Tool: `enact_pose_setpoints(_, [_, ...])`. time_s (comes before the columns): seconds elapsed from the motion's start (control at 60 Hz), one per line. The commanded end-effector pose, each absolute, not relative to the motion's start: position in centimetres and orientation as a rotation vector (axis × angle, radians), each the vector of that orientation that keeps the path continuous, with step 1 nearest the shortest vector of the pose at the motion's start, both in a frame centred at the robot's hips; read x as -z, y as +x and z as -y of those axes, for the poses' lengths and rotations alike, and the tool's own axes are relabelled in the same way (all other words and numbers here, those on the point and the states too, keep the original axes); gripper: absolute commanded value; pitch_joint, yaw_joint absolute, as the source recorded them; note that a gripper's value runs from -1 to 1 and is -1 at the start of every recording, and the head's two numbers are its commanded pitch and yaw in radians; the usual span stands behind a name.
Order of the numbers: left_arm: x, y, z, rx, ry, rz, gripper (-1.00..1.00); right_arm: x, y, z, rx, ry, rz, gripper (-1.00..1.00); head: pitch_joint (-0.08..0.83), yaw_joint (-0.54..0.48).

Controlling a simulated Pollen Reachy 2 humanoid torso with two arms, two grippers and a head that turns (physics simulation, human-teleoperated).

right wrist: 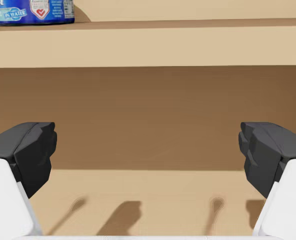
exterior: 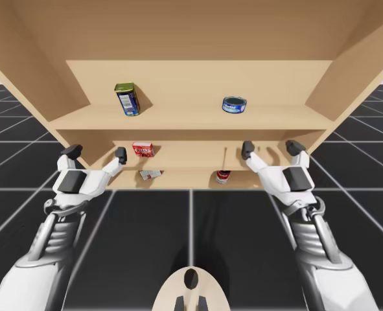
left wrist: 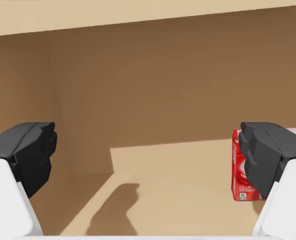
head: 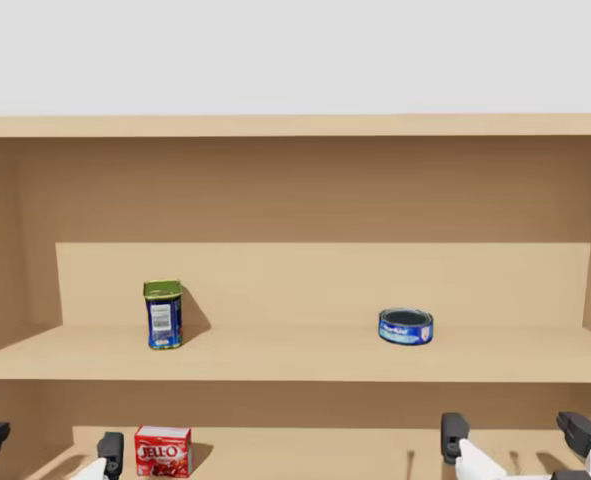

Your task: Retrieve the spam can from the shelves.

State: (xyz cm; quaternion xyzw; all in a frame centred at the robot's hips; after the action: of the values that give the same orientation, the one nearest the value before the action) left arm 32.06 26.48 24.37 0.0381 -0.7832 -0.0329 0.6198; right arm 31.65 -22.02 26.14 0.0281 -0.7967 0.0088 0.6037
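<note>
My left fingers (left wrist: 30, 150) stand wide apart with nothing between them. The left gripper (exterior: 96, 153) hangs at the near edge of the lower shelf (exterior: 191, 157), towards its left end. A red box (left wrist: 245, 167) stands upright on that shelf, further in than the fingers and just to the right of them, apart from both.

My right fingers (right wrist: 275, 152) are likewise spread wide and hold nothing. The right gripper (exterior: 271, 148) hangs at the near edge of the same shelf, towards its right end, with bare board ahead of it.

On the upper shelf (exterior: 178, 120), a blue round can (right wrist: 30, 12), low and flat, sits above the right gripper and a little to its left. The blue rectangular can (head: 163, 314), with a green-gold top, stands upright on the left part of the upper shelf. It is directly above the red box, well apart from the round can, and neither gripper touches it.

Below the lower shelf, at the near edge, a small pale box (exterior: 150, 174) lies flat and a red can (exterior: 223, 176) stands to its right. I cannot tell which board carries them.
</note>
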Motion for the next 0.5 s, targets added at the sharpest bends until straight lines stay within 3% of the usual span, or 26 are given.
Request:
enact_pose_setpoints(0.017, [-24.19,32.09,-26.5,0.072,0.089,1.8,-1.0,-25.72,31.46,21.64,0.045,0.089,1.861,-1.0,-0.003,0.02])
enact_pose_setpoints(0.183, [-24.16,32.13,-26.55,0.073,0.091,1.799,-1.0,-25.95,31.6,21.82,0.026,0.124,1.83,-1.0,0.035,0.04])
enact_pose_setpoints(0.5, [-24.14,32.17,-26.52,0.07,0.091,1.798,-1.0,-26.17,31.46,21.92,0.023,0.118,1.825,-1.0,0.111,0.26])
